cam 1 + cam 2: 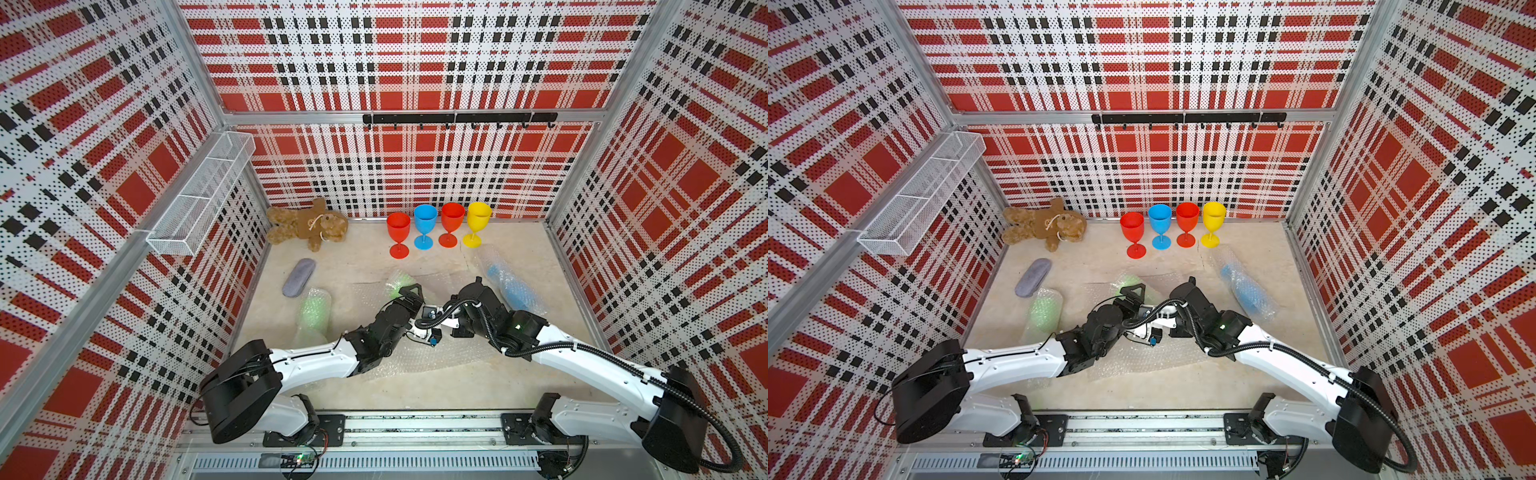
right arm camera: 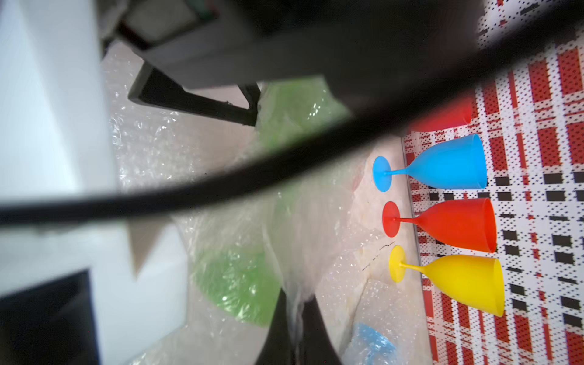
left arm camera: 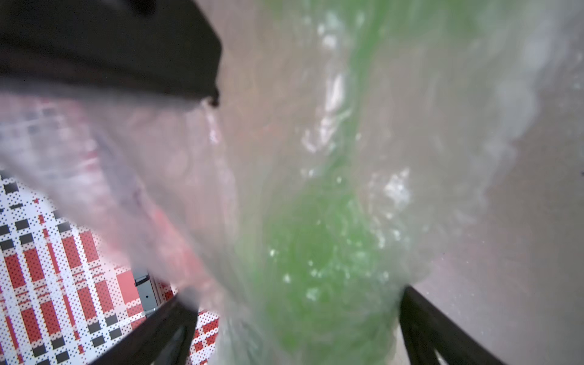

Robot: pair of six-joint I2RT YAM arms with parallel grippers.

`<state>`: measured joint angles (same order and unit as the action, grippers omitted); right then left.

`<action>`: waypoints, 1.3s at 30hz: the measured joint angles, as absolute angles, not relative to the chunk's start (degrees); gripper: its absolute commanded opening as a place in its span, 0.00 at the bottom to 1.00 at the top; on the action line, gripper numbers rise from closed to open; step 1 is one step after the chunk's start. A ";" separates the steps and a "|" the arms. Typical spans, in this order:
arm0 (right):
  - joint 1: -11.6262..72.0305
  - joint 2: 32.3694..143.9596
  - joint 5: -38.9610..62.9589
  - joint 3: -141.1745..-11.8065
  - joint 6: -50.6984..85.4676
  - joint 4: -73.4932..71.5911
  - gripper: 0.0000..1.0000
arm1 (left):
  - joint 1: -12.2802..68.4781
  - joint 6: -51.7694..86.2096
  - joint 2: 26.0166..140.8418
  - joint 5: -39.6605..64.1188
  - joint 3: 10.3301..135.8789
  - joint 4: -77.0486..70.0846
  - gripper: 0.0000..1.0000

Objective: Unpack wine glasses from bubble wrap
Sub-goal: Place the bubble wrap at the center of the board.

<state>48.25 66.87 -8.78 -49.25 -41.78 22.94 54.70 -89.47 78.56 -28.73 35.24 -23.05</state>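
Pinching wrap in closed right gripper; green goblet lies lengthwise between spread jaws of left gripper, nearer.

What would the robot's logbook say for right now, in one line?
left fingers: open around wrapped green glass | right fingers: shut on bubble wrap | standing unwrapped: four glasses

red plaid walls, yellow goblet, clear bubble wrap
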 measured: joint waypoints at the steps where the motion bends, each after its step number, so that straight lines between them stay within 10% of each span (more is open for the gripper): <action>1: 48.25 66.78 -8.73 -49.25 -40.82 23.20 0.00 | 54.68 -89.10 77.95 -29.06 35.00 -22.96 0.98; 39: 40.77 55.57 -1.04 -54.33 -20.10 27.07 0.00 | 47.29 -69.08 61.49 -17.52 26.98 -30.35 0.98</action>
